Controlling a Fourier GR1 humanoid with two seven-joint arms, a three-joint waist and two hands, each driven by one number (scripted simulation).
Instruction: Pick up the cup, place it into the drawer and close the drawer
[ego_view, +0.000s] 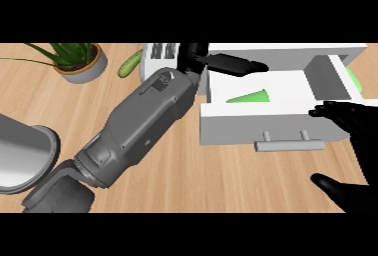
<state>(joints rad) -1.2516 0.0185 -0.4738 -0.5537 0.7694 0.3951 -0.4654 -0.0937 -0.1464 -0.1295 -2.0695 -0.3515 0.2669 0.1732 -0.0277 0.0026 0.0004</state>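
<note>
The white drawer (221, 122) stands pulled out toward me, its grey handle (289, 145) at the front. Inside it lies a green cup (251, 96), only partly visible above the front wall. My left forearm crosses the counter from the lower left. Its hand (225, 63) hovers over the drawer's back left corner with straight fingers, open and apart from the cup. At the right edge my right hand (353, 122) is open, fingertips by the drawer's front right corner and thumb (336, 187) lower down, holding nothing.
A potted plant (80, 62) sits at the back left with a cucumber (131, 64) and a white toaster (161, 52) beside it. A metal pot (22, 157) lies at the left edge. Something green (356, 80) shows right of the drawer.
</note>
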